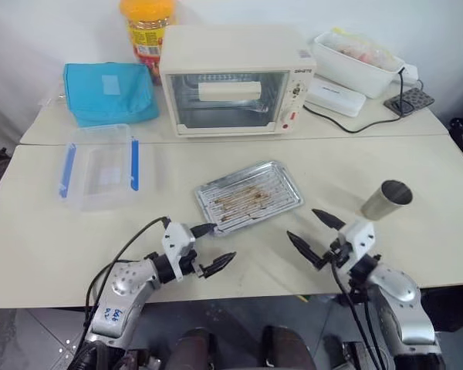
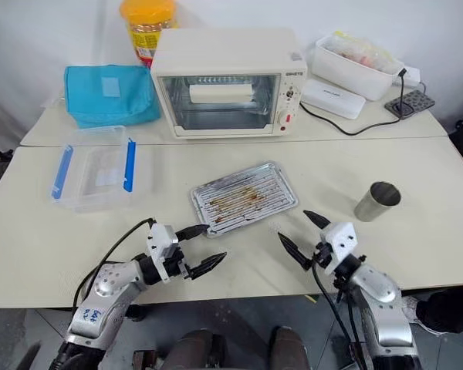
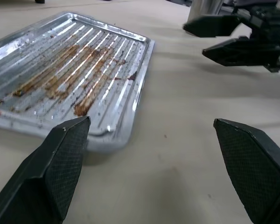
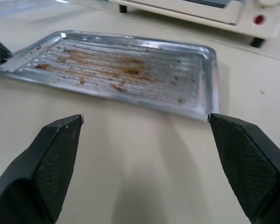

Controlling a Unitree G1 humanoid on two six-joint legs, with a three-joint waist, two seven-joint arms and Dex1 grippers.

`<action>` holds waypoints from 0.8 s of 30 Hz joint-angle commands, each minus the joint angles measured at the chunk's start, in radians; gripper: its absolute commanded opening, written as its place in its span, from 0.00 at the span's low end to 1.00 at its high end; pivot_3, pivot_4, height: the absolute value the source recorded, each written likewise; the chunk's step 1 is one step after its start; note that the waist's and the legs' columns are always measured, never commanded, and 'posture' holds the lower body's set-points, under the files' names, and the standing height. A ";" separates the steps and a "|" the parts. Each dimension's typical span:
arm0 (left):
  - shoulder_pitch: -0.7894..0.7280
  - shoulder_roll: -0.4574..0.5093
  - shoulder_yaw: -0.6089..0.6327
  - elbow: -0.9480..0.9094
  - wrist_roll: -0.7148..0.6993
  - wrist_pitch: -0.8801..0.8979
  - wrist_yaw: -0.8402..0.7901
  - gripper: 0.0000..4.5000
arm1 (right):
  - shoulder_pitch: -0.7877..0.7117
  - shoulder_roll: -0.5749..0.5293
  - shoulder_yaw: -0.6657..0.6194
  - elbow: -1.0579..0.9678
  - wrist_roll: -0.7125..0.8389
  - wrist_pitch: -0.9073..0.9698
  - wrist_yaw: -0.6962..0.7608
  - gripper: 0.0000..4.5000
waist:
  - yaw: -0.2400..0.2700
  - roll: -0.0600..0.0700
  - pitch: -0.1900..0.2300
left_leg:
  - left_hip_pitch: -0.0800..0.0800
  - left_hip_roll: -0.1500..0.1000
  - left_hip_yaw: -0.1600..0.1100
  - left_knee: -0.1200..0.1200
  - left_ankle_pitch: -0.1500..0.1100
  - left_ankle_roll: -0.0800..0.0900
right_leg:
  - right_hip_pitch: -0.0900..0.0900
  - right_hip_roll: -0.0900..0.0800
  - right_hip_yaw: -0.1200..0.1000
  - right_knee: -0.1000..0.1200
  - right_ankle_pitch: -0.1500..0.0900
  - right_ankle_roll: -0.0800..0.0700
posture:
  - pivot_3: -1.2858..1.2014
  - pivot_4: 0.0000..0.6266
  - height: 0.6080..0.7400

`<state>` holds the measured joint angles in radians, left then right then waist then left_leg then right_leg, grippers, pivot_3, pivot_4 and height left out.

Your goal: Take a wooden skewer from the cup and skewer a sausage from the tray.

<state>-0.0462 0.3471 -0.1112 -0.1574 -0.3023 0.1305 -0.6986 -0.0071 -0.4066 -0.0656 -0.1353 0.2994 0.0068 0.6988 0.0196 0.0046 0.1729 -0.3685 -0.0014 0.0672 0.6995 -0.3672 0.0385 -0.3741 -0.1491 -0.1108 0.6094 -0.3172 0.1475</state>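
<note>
Both arms are silver metal with white wrist blocks, black cables looping alongside; each hand [image 1: 212, 247] [image 1: 316, 235] ends in two pointed black fingers.

no legible text. small dark print on toaster oven [image 1: 230, 81] upper corner too small to read. orange-lidded jar [image 1: 146, 31] label unreadable. blue scrawl on left forearm [image 1: 112, 314] illegible.

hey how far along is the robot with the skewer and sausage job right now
Nothing looks done yet. The left gripper and right gripper are both open and empty, hovering over the table near the tray. The tray holds only brown grease stains, no sausage visible. The cup stands untouched to the right, and I can't see a skewer in it. Still left: getting a skewer and spearing a sausage.
</note>
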 commanded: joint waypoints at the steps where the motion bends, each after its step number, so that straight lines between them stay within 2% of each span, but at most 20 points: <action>1: -0.023 -0.018 -0.004 0.006 0.010 -0.007 0.016 1.00 | -0.046 -0.015 0.024 -0.055 0.011 0.106 -0.020 0.99 | 0.001 0.000 0.000 | 0.000 0.000 0.000 0.000 0.000 0.000 | 0.000 0.000 0.000 0.000 0.000 0.000 | 0.52 0.24 1.00; 8: -0.013 -0.020 0.010 -0.024 -0.003 -0.010 0.014 1.00 | -0.068 -0.031 0.031 -0.079 -0.002 0.173 -0.029 0.99 | 0.003 0.000 0.000 | -0.001 -0.001 -0.001 0.000 0.000 0.000 | 0.000 0.000 -0.001 0.000 0.000 0.000 | 0.52 0.24 1.00; 12: 0.027 -0.025 0.050 -0.065 -0.024 -0.078 0.006 1.00 | -0.024 -0.030 0.007 -0.114 0.025 0.094 0.008 0.99 | 0.002 0.000 0.000 | -0.001 0.000 -0.001 0.000 0.000 0.000 | 0.000 0.000 -0.002 0.000 0.000 0.000 | 0.52 0.24 1.00; 14: 0.053 -0.021 0.088 -0.108 -0.027 -0.110 0.026 1.00 | 0.017 -0.031 -0.005 -0.132 0.070 0.002 0.089 0.99 | 0.004 0.000 0.000 | -0.001 0.000 -0.001 0.000 0.000 0.000 | 0.000 0.000 -0.002 -0.001 0.000 0.000 | 0.52 0.24 1.00; 17: 0.090 -0.018 0.152 -0.166 -0.063 -0.092 0.063 1.00 | 0.063 -0.060 -0.029 -0.089 0.041 -0.079 0.118 0.99 | 0.003 0.000 0.000 | -0.001 0.000 -0.001 0.000 0.000 0.000 | 0.000 -0.001 -0.001 -0.002 0.000 0.000 | 0.52 0.24 1.00; 24: 0.212 0.000 0.373 -0.160 -0.150 -0.069 0.132 1.00 | 0.143 -0.059 -0.088 -0.050 0.067 -0.107 0.112 0.99 | -0.001 0.000 0.000 | -0.001 0.000 -0.001 -0.001 0.000 0.000 | 0.001 0.000 -0.001 -0.002 0.000 0.000 | 0.52 0.24 1.00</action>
<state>0.1478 0.3507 0.2126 -0.3066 -0.4235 0.0721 -0.5867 0.1293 -0.4609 -0.1335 -0.1772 0.3468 -0.0836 0.8143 0.0185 0.0046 0.1729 -0.3690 -0.0012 0.0666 0.6986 -0.3672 0.0387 -0.3734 -0.1495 -0.1118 0.6071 -0.3170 0.1478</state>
